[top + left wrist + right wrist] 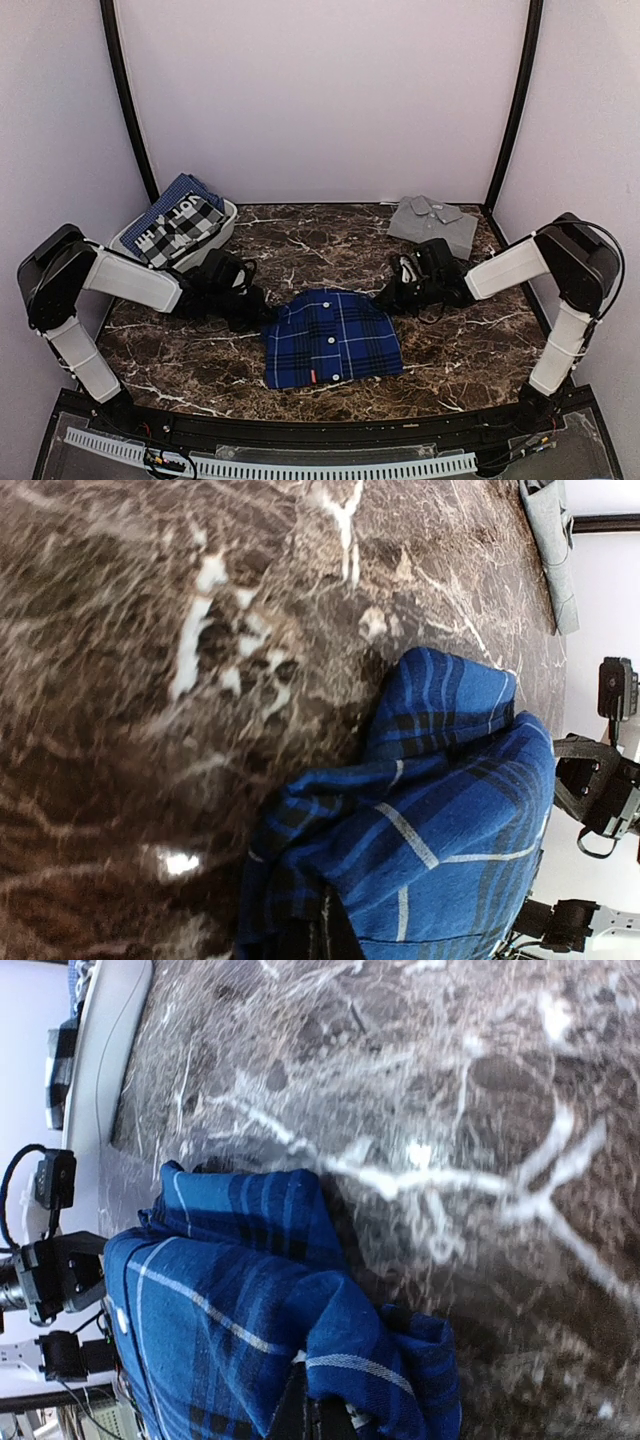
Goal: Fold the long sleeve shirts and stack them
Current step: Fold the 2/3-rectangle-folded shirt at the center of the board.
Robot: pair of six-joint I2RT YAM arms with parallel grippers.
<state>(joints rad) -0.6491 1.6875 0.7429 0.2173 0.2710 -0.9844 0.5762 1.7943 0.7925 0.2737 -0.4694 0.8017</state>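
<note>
Carefully now: on the dark marble table the blue plaid shirt lies in the middle, partly folded, and the grey shirt sits folded at the far right corner, well apart from it. Your left fingers and right fingers are both closed, and each one seems to pinch a far corner of the blue cloth. I think the danger is an uneven pull: if one arm moves faster, the fold goes crooked or the thin pinch slips out, and the bunched cloth may drag on the table. The top view gives you the whole shirt, its white buttons and the red tag; only the wrist views show the cloth gathered at the fingers.
</note>
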